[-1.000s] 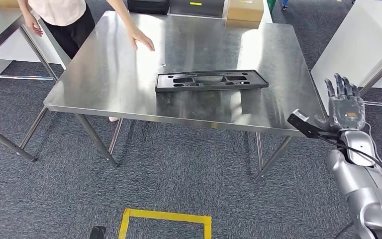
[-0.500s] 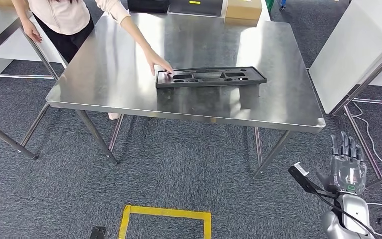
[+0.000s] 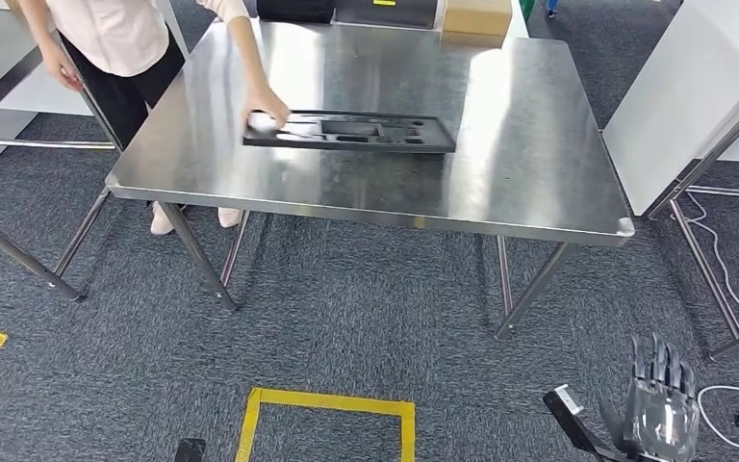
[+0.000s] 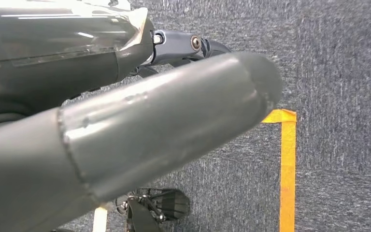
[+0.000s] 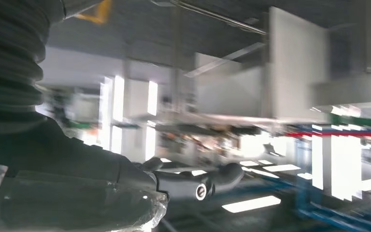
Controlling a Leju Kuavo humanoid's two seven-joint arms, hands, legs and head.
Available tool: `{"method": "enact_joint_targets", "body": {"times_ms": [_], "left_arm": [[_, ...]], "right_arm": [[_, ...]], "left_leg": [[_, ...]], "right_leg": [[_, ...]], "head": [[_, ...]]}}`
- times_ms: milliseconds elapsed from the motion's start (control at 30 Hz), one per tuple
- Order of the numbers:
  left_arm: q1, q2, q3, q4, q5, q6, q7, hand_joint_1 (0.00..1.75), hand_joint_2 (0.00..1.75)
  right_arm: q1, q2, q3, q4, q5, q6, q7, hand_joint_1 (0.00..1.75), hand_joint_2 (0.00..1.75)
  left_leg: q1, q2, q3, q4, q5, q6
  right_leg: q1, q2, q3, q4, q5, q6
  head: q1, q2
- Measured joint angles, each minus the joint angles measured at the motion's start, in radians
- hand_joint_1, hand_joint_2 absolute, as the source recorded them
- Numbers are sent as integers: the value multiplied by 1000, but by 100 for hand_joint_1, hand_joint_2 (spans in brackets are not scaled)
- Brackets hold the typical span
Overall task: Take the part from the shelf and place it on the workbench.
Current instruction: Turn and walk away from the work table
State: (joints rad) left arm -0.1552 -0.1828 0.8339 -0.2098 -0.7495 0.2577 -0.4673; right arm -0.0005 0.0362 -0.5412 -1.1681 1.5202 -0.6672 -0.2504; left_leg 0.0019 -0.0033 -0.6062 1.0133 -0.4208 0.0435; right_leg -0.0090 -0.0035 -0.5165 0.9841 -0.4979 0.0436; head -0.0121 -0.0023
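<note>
Head view: black flat part [image 3: 349, 132] with cut-out recesses lying on the steel workbench [image 3: 529, 144], near its middle, a little to the left. Person's hand [image 3: 266, 108] resting on the left end of the part; person in pale top and dark trousers standing at the workbench's far left corner. Cardboard box [image 3: 476, 17] beyond the far edge of the workbench. Grey carpet below, with a yellow tape outline [image 3: 322, 414] on the floor near the bottom. White panel [image 3: 678, 91] and cables to the right. Right hand [image 3: 662, 404] low at the bottom right corner, well apart from the workbench, fingers straight and slightly apart, holding nothing.

Left wrist view: left hand [image 4: 125, 130] taking up most of the picture, thick grey thumb across the middle, a darker finger [image 4: 193, 46] beyond it. Nothing seen in the hand, yet whether the fingers stand apart or together cannot be told. Grey carpet and strips of yellow tape [image 4: 287, 164] behind.

Right wrist view: strongly blurred. Ribbed grey cover at the left edge, a dark finger [image 5: 203, 181] reaching out over a smeared room with bright lights. Nothing visible in the hand's grasp.
</note>
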Motion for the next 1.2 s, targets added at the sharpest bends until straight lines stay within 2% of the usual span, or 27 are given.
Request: {"method": "enact_joint_targets", "body": {"times_ms": [67, 100, 133, 167, 233, 267, 300, 333, 400, 433, 467, 533, 567, 633, 667, 733, 767, 800, 833, 900, 933, 967, 1033, 1100, 1133, 1167, 1200], "left_arm": [[1, 2, 1, 0, 5, 8, 2, 0, 0], [2, 3, 3, 0, 6, 12, 3, 0, 0], [3, 4, 5, 0, 6, 16, 4, 0, 0], [4, 5, 6, 0, 4, 18, 4, 0, 0], [7, 6, 7, 0, -4, 18, 8, 0, 0], [10, 6, 7, 0, -12, 17, 12, 0, 0], [12, 7, 6, 0, -21, 14, 17, 0, 0], [13, 8, 6, 0, -29, 11, 21, 0, 0], [13, 13, 3, -1, -44, 2, 28, 0, 0], [11, 15, 0, -1, -50, -2, 30, 0, 0], [9, 17, -3, -1, -55, -5, 31, 0, 0], [3, 19, -8, -1, -65, -10, 33, 0, 0], [0, 19, -11, -1, -68, -12, 34, 0, 0], [-4, 19, -17, -1, -72, -13, 34, 0, 0], [-5, 20, -19, -1, -74, -14, 34, 0, 0], [-6, 21, -20, -1, -75, -14, 35, 0, 0], [-6, 21, -21, -1, -76, -14, 35, 0, 0], [-6, 21, -22, -1, -77, -14, 35, 0, 0], [-6, 22, -24, -1, -78, -14, 35, 0, 0], [-6, 23, -28, -1, -79, -18, 35, 0, 0], [-6, 24, -30, -1, -80, -21, 35, 0, 0], [-6, 24, -30, -1, -80, -24, 35, 0, 0], [-7, 25, -32, -1, -84, -26, 35, 0, 0], [-6, 27, -34, -1, -88, -26, 36, 0, 0], [-5, 29, -35, -1, -89, -26, 36, 0, 0], [-5, 30, -35, -1, -90, -26, 37, 0, 0], [-5, 31, -35, -1, -90, -26, 37, 0, 0]], "right_arm": [[14, 41, -65, 0, 11, 0, 21, 0, 175], [15, 56, -96, 10, 13, 0, 32, 0, 175], [13, 68, -127, 30, 13, 0, 45, 0, 175], [10, 75, -156, 60, 8, 0, 62, 0, 175], [-2, 70, -220, 174, -21, 0, 96, 0, 175], [-8, 62, -259, 252, -48, 1, 109, 0, 175], [-15, 52, -306, 341, -85, 3, 118, 0, 175], [-19, 44, -354, 425, -123, 7, 127, 0, 175], [-25, 33, -439, 567, -177, 20, 166, 0, 175], [-29, 30, -467, 619, -182, 28, 195, 0, 175], [-33, 29, -489, 664, -177, 38, 228, 0, 175], [-40, 29, -519, 738, -164, 53, 288, 0, 175], [-43, 30, -530, 767, -160, 56, 308, 0, 175], [-48, 32, -549, 810, -156, 58, 326, 0, 175], [-51, 32, -555, 827, -156, 58, 329, 0, 175], [-56, 30, -567, 855, -155, 62, 336, 0, 175], [-57, 29, -571, 867, -154, 65, 340, 0, 175], [-57, 29, -575, 876, -152, 68, 343, 0, 175], [-58, 29, -577, 884, -150, 70, 346, 0, 175], [-60, 30, -579, 894, -145, 71, 348, 0, 175], [-63, 30, -579, 898, -143, 71, 348, 0, 175], [-65, 30, -580, 902, -141, 71, 348, 0, 175], [-67, 30, -580, 908, -135, 71, 348, 0, 175], [-68, 31, -580, 915, -128, 71, 349, 0, 175], [-68, 32, -580, 917, -123, 72, 352, 0, 175], [-69, 33, -580, 919, -118, 74, 354, 0, 175], [-69, 33, -579, 921, -114, 75, 357, 0, 175]], "left_leg": [[3, 0, -3, 0, 3, -12], [6, 0, -9, 11, -8, -18], [7, 0, -21, 39, -32, -24], [9, 0, -40, 87, -69, -28], [10, 0, -87, 217, -147, -35], [10, 0, -101, 264, -165, -37], [11, 1, -97, 277, -165, -39], [12, 1, -74, 247, -146, -39], [16, 0, 9, 114, -92, -36], [17, -1, 42, 54, -75, -33], [16, -2, 61, 18, -68, -30], [10, -2, 65, 1, -66, -19], [9, -1, 63, -3, -60, -10], [9, 2, 59, -14, -46, 10], [10, 4, 55, -18, -40, 17], [8, 7, 44, -18, -32, 23], [7, 8, 39, -17, -27, 23], [7, 9, 34, -17, -23, 22], [7, 9, 30, -16, -19, 20], [7, 8, 26, -15, -12, 15], [5, 9, 26, -15, -8, 10], [3, 9, 25, -15, -5, 5], [1, 10, 24, -15, 2, -7], [5, 8, 17, -12, 4, -20], [6, 6, 7, 5, -15, -26], [9, 5, -10, 41, -50, -31], [11, 3, -33, 100, -97, -36]], "right_leg": [[-2, 1, 0, -3, 11, -18], [-6, 1, -1, -5, 17, -27], [-10, 1, -2, -7, 24, -36], [-14, 1, -3, -8, 29, -42], [-12, 0, -11, -7, 34, -47], [-12, -1, -13, -6, 36, -47], [-11, -2, -15, -6, 37, -47], [-12, -3, -15, -4, 37, -47], [-11, -3, -16, -1, 38, -45], [-7, 0, -19, 3, 38, -42], [-4, 2, -22, 5, 39, -38], [0, 5, -30, 6, 45, -24], [1, 5, -33, 5, 47, -16], [1, 5, -52, 35, 26, -11], [-1, 5, -73, 81, -2, -14], [-4, 5, -128, 213, -69, -19], [-4, 5, -148, 267, -92, -17], [-4, 5, -149, 288, -99, -11], [-5, 5, -130, 267, -90, -4], [-8, 4, -41, 124, -45, 9], [-6, 4, -2, 55, -24, 10], [-5, 5, 21, 8, -10, 7], [2, 6, 24, -11, 2, -6], [-3, 5, 17, -13, 13, -22], [-7, 4, 13, -14, 22, -32], [-11, 2, 7, -15, 31, -42], [-11, 1, -1, -14, 39, -49]], "head": [[0, 0], [-1, 0], [-3, 0], [-4, 0], [-7, 0], [-7, 0], [-7, 0], [-7, 0], [-7, 0], [-7, 0], [-6, 0], [-6, 0], [-6, 0], [-5, 0], [-3, 0], [-1, 0], [-1, 0], [0, 0], [0, 0], [0, 0], [0, 0], [0, 0], [-1, 0], [-1, 0], [-2, 0], [-3, 0], [-5, 0]]}}
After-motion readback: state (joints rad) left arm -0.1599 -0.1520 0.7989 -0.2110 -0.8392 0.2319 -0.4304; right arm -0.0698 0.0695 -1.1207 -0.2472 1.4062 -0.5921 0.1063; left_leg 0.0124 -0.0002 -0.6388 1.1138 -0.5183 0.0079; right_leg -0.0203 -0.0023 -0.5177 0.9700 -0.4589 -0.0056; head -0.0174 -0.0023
